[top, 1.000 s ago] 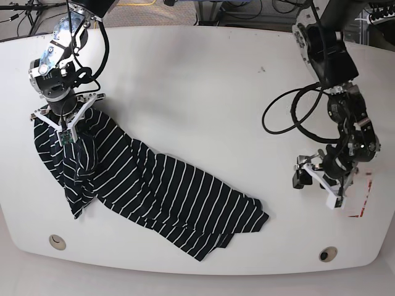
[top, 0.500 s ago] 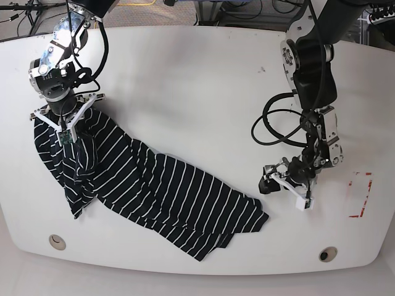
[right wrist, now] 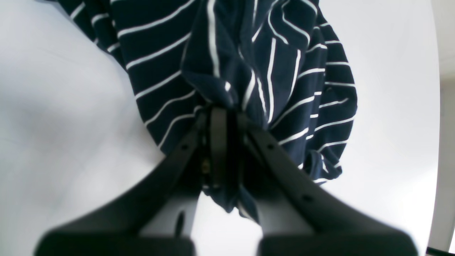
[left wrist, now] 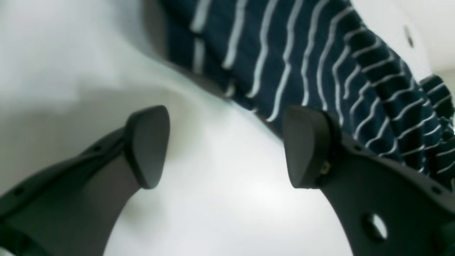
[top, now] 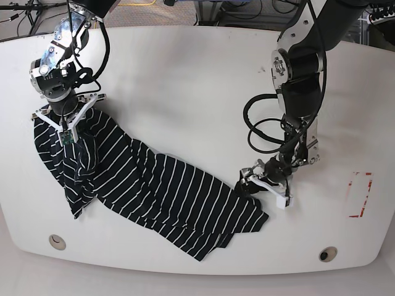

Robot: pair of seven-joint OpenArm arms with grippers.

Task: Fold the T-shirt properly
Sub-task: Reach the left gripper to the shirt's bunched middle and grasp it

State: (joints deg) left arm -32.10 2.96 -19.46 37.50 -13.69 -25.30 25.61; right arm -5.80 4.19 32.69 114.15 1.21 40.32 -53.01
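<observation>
Over the tabletop [top: 185, 80], right end effector [right wrist: 222, 117] pinches the T-shirt [top: 160, 191] for spreading; left end effector [left wrist: 227, 145] gapes beside its hem.

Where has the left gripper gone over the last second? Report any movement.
Yes. In the base view the left gripper has swung away from the red tape mark to the T-shirt edge, jaws open.

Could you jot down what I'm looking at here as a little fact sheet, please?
Garment: striped T-shirt, stretched out crumpled across the white table
Right gripper: shut, fingers pinching a bunch of fabric at one end
Left gripper: fingers wide open, empty, low at the shirt's other end, not gripping
Folding: not yet done
</observation>
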